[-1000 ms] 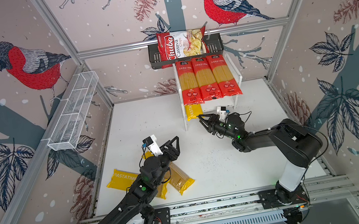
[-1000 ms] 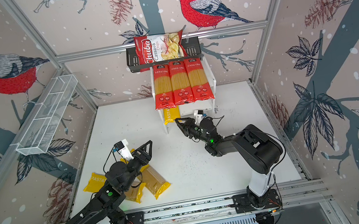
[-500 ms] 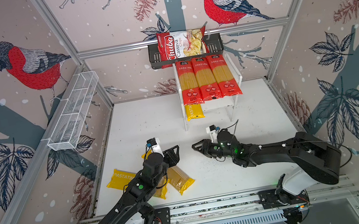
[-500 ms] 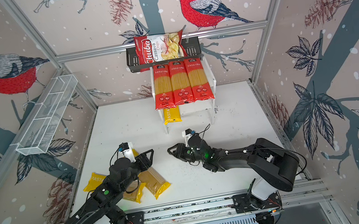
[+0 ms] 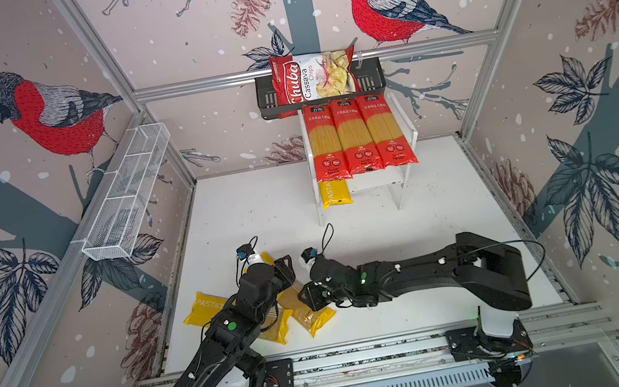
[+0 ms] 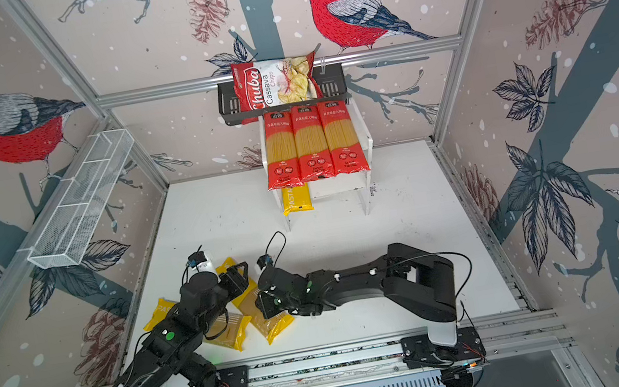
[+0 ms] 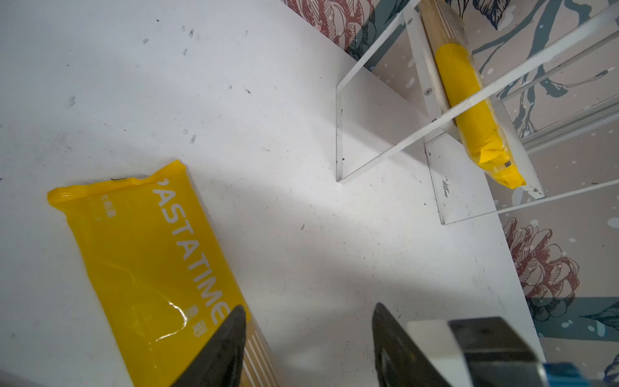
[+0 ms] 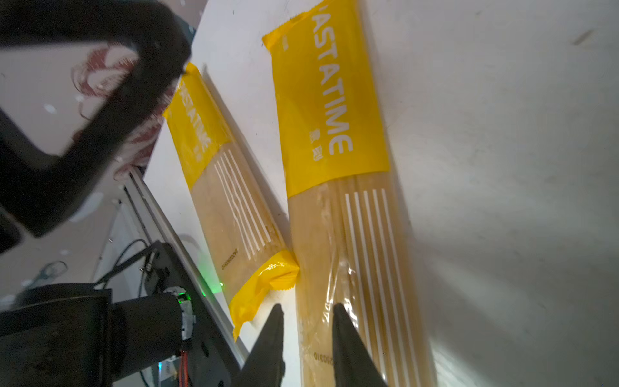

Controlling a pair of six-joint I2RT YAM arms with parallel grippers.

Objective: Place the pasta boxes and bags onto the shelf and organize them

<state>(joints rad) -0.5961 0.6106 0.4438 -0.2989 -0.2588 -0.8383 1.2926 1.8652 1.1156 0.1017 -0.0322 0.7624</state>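
Well in front of the shelf (image 5: 377, 183) the left gripper (image 7: 308, 306) hangs low and spread, one finger over a yellow pack (image 7: 144, 254) printed "PASTATIME"; the right arm (image 5: 416, 270) stretches nearly flat, the right gripper (image 8: 307, 306) straddling that pack's long edge, fingers narrowly apart, whether pinching cannot be told; a second yellow pack (image 8: 221, 174) touches it; a third yellow pack (image 5: 335, 194) lies on the shelf's lower board, red packs (image 5: 358, 136) on top.

Bright, even overhead light; soft arm shadows lie on the white bench (image 5: 260, 210). Both top views curve at the edges. Glare streaks a yellow pasta pack (image 7: 144, 268); right wrist view partly blurred.
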